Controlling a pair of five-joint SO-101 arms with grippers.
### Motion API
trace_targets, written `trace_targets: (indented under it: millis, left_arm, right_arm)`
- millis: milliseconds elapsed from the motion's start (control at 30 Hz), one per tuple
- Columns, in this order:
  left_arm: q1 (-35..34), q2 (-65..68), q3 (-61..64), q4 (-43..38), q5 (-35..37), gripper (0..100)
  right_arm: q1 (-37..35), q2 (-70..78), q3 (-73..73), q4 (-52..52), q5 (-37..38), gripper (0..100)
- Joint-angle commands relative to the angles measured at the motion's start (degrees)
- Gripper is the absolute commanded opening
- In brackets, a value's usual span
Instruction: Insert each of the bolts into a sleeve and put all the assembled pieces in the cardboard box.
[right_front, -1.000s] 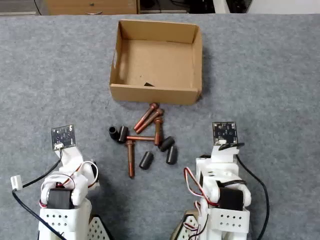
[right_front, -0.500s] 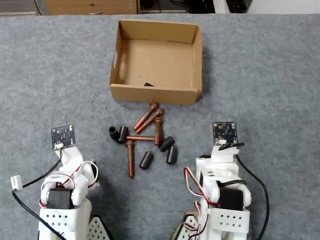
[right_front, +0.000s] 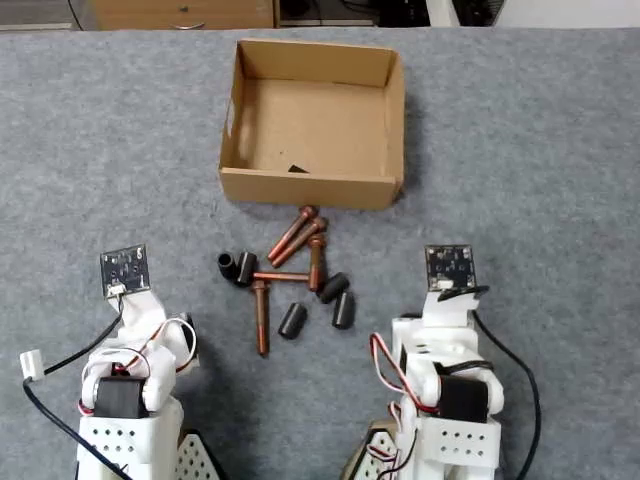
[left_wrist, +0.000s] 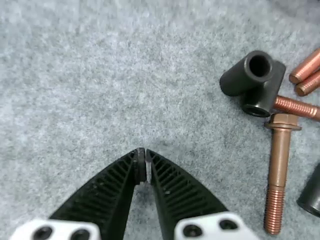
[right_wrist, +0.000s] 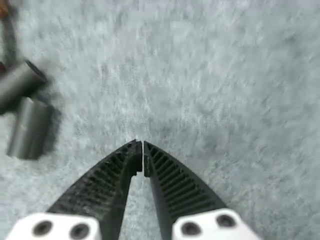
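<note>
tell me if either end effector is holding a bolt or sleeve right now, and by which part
Nothing is held. The left end effector and the right end effector are both shut with nothing between their fingers.

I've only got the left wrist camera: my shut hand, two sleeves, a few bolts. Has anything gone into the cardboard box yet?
Observer: No. The cardboard box holds none of the bolts; they all lie on the mat in front of it.
Operator: How many sleeves in total?
Observer: Five sleeves, scattered among the bolts.
Operator: And the right hand?
Observer: The right hand is shut on nothing, over bare mat beside the pile.
</note>
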Motion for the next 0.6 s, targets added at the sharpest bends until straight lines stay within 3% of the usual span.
trace_targets:
  millis: [0,267,433,567]
  left_arm:
    - [-0.97,-0.04,-7.56,0.26,0.88,2]
    - [-1.32,0.04,-24.44,4.13,1.58,2]
    - [-1.14,2.51,-34.73,4.13,1.58,2]
    - [-1.14,12.70,-42.90,4.40,1.67,2]
  right_arm:
    - [0.75,-5.85,-9.71,-0.35,-3.25,0.3]
    - [0.66,-2.95,-26.51,0.44,-3.78,0.3]
    - [0.66,12.35,-36.18,1.14,-4.13,0.3]
    - [0.31,28.62,-51.56,6.59,-8.62,0.3]
